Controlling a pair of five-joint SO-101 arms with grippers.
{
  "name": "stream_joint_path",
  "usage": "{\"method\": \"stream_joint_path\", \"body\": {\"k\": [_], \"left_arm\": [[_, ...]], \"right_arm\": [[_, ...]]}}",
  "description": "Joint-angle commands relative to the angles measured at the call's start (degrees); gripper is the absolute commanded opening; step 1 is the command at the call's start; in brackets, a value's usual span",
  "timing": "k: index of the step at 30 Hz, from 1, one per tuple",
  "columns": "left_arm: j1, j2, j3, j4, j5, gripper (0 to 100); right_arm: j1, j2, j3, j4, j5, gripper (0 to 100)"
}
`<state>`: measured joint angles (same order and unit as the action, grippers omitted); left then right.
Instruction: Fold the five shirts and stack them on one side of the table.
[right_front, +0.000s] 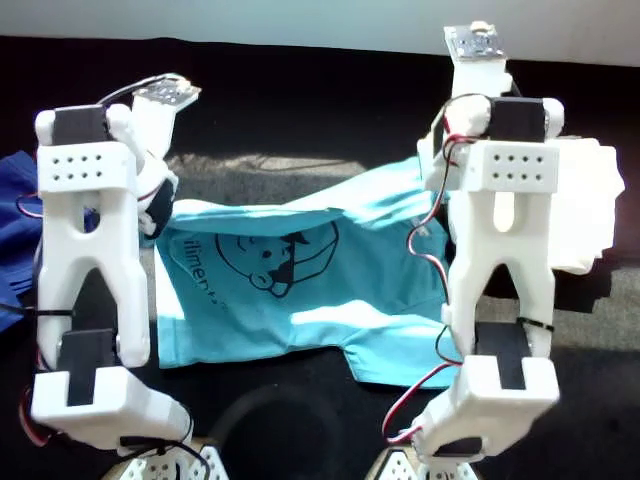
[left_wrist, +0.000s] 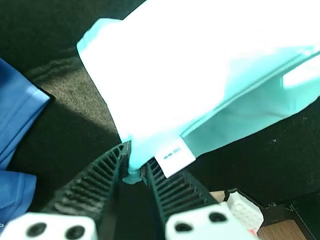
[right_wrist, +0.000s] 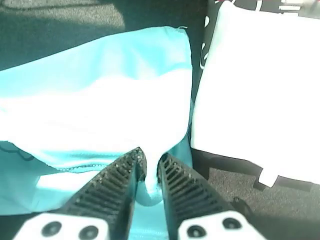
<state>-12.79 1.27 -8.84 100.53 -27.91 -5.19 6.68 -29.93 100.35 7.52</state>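
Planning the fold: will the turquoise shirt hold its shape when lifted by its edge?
Probably not: the turquoise shirt wrinkles and folds over itself, so it looks floppy. It is likely light too, since thin pinches of cloth in both jaws seem enough to hold it.

Counter (right_front: 300, 110) w/ black cover, sunlit strip across mid; pale wall (right_front: 250, 18) behind far edge.

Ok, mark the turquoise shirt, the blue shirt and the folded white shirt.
turquoise shirt (right_front: 300, 318): high view, front, below the print.
blue shirt (left_wrist: 17, 115): left wrist view, flat fabric near its corner.
folded white shirt (right_wrist: 255, 90): right wrist view, middle of top face.
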Motion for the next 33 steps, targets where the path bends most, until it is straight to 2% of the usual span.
{"method": "stream_joint_path", "body": {"k": [1,9,15,21,28,33], "left_arm": [[0.5,-8.0,8.0,-0.5,-0.5,1],[0.6,-18.9,23.3,-0.6,-0.5,1],[0.7,-21.4,38.5,-9.6,-0.5,1],[0.7,-21.4,48.7,-14.9,-0.5,1],[0.7,-21.1,57.1,-26.2,-0.5,1],[0.7,-21.2,58.2,-27.4,-0.5,2]], "right_arm": [[0.7,-13.1,12.5,-2.2,1.9,0.6],[0.9,-38.6,48.8,-10.7,2.4,0.6],[1.1,-54.0,68.3,-14.2,7.3,0.6],[4.4,-62.8,80.0,-15.8,10.5,0.6],[7.3,-65.0,88.5,-21.2,13.9,0.6],[7.2,-65.0,90.0,-21.4,14.0,1.2]]}}
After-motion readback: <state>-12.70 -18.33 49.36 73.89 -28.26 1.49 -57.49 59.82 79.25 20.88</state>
